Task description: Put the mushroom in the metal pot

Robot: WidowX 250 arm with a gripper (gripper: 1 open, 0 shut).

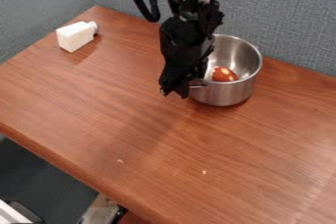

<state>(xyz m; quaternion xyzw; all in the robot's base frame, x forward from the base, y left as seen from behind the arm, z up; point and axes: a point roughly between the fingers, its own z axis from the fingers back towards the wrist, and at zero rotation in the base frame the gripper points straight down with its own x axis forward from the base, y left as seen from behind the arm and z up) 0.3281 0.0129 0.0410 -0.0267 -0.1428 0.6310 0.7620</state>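
— Where is the mushroom point(225, 74) right now?

— Inside the pot point(226, 74). Its orange-red cap shows against the shiny inner wall, low down near the bottom, near the middle of the pot. Only the cap colour is clear; the stem is too small to make out.

— And the pot itself?

— It stands upright on the wooden table point(118, 110), toward the far edge, close to the grey wall point(282, 7) behind. It is round with straight steel sides, and its open top faces up.

— What about the gripper point(175, 86)?

— It hangs just beside the pot, on the pot's left side as the camera sees it, pointing steeply down with its tips close to the tabletop. The dark body of the arm crosses in front of the pot's left rim and hides that part of it.

— Is it holding anything?

— I cannot tell whether the jaws are apart or together; they are a dark mass against the wood, and no gap shows. The mushroom lies in the pot, apart from the fingertips.

— Anything else on the table?

— A white block point(78, 36) lies well to the left of the pot, near the table's far left corner. The wood between it and the pot is bare.
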